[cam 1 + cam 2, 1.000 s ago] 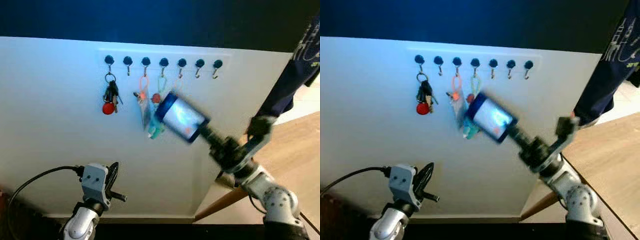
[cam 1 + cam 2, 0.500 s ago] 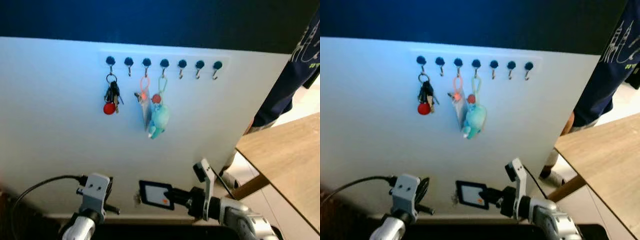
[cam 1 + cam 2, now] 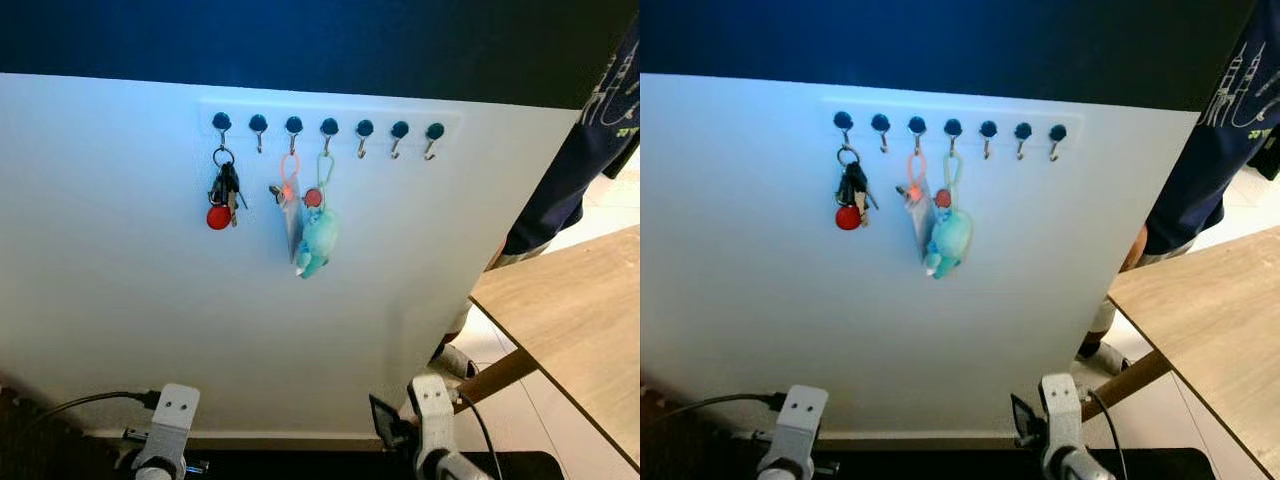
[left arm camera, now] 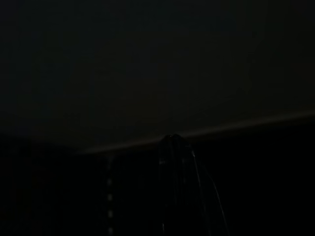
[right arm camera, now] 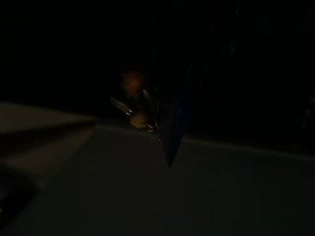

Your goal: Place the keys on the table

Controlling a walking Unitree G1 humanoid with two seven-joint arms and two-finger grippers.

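A white wall panel carries a rail of dark hooks (image 3: 328,126). A key bunch with a red tag (image 3: 222,196) hangs on the leftmost hook. An orange loop with a clear tag (image 3: 289,205) and a teal plush keyring (image 3: 317,238) hang further along. My right gripper (image 3: 392,424) is low, below the panel, shut on a dark blue key tag (image 3: 383,418). The dim right wrist view shows that tag (image 5: 173,123) edge-on with metal keys (image 5: 135,114) beside it. My left arm (image 3: 172,420) hangs low at the left. The wooden table (image 3: 575,320) stands to the right.
A person in a dark blue shirt (image 3: 585,150) stands at the right, behind the table, with a foot (image 3: 455,358) near the table's slanted leg (image 3: 495,375). Light floor (image 3: 520,425) runs under the table. A black cable (image 3: 80,405) trails from my left wrist.
My right arm has dropped from in front of the hooks to the bottom of the picture, taking the blue tag and keys with it. My left arm has also sunk lower.
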